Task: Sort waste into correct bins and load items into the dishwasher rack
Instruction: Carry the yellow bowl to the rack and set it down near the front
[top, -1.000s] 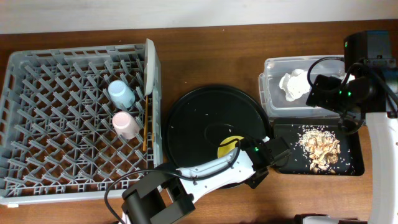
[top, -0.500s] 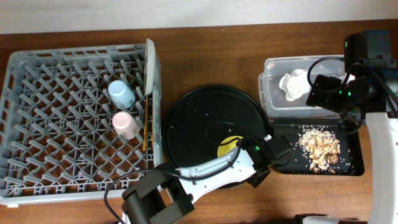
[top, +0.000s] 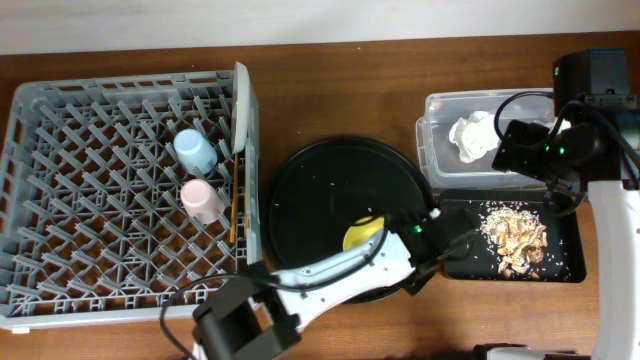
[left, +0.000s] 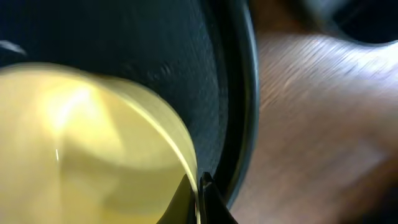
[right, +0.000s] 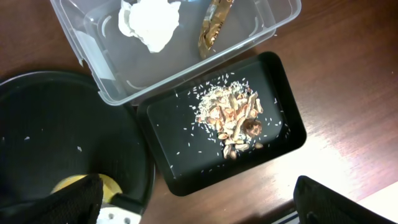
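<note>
My left gripper (top: 415, 243) is shut on the rim of the yellow bowl (top: 362, 236), which sits at the right edge of the round black tray (top: 310, 190); the left wrist view shows the fingertips (left: 198, 186) pinching the bowl's rim (left: 93, 143). My right gripper (right: 199, 205) is open and empty, high above the bins. The clear tub (top: 440, 150) holds the white tissue (top: 472, 135) and the gold-brown wrapper (right: 213, 26). The shallow black tray (top: 460, 262) holds the food scraps (top: 512, 238). The grey rack (top: 60, 200) holds the blue cup (top: 195, 152), pink cup (top: 202, 200), plate (top: 240, 108) and chopsticks (top: 234, 195).
The round black tray carries a few scattered grains. The left arm's base (top: 240, 330) stands at the front edge, its arm reaching right over the tray's front rim. The right arm's body (top: 575, 140) hangs over the tub's right end.
The left gripper has shifted a little up at the tray's right edge, and more of the yellow bowl shows. The right arm has not moved.
</note>
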